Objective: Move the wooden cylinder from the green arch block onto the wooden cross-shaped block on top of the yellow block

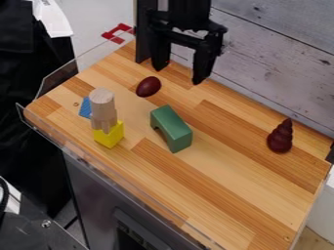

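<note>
Claw (179,75) agape near the dark-red egg (149,87), blue block (85,108) partly out of sight behind the wooden cylinder (103,103).

Dark red egg (149,86) on wooden tabletop (225,171)

Smooth wood tabletop (241,180); glossy dark egg (149,86); matt green arch (172,126).
</note>
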`<action>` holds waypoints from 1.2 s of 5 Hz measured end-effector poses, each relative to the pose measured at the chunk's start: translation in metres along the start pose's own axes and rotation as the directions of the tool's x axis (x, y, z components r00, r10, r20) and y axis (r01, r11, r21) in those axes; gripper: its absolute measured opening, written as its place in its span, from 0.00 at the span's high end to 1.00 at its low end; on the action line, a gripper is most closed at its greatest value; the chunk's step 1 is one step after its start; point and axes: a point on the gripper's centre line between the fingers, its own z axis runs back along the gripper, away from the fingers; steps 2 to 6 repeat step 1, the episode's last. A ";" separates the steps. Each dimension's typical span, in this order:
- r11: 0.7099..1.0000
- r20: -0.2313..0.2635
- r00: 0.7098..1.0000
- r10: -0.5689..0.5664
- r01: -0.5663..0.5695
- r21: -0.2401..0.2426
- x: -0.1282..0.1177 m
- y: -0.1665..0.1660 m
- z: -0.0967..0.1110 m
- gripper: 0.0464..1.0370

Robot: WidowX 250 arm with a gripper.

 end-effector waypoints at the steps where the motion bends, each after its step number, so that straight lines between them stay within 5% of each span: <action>1: 0.999 -0.023 0.999 0.032 -0.031 0.015 -0.008 0.006 -0.011 0.04; 6: 0.999 -0.023 0.999 0.032 -0.031 0.015 -0.008 0.006 -0.011 0.04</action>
